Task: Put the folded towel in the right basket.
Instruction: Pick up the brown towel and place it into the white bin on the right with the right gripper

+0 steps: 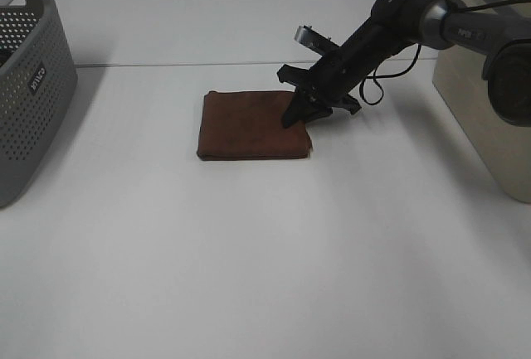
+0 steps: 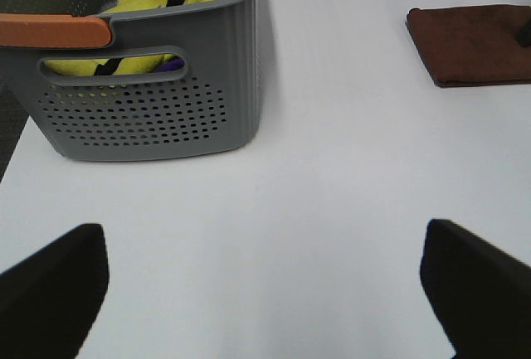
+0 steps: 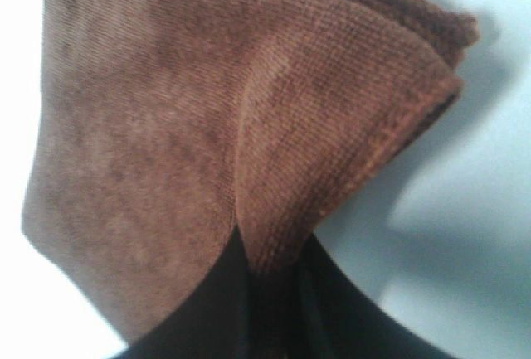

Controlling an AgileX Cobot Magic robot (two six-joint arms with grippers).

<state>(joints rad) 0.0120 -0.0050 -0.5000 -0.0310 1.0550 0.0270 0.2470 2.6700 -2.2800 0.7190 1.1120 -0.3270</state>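
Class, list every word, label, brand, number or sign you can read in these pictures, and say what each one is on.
On the grey perforated plastic basket: a small dark label with pale letters, too small and tilted to read.
On the brown folded towel, the beige basket and the white table: no text visible.

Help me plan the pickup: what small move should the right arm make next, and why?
Probably lift slightly: the right gripper seems to pinch the towel edge between its jaws, yet the towel lies flat, and the right basket has a tall wall.
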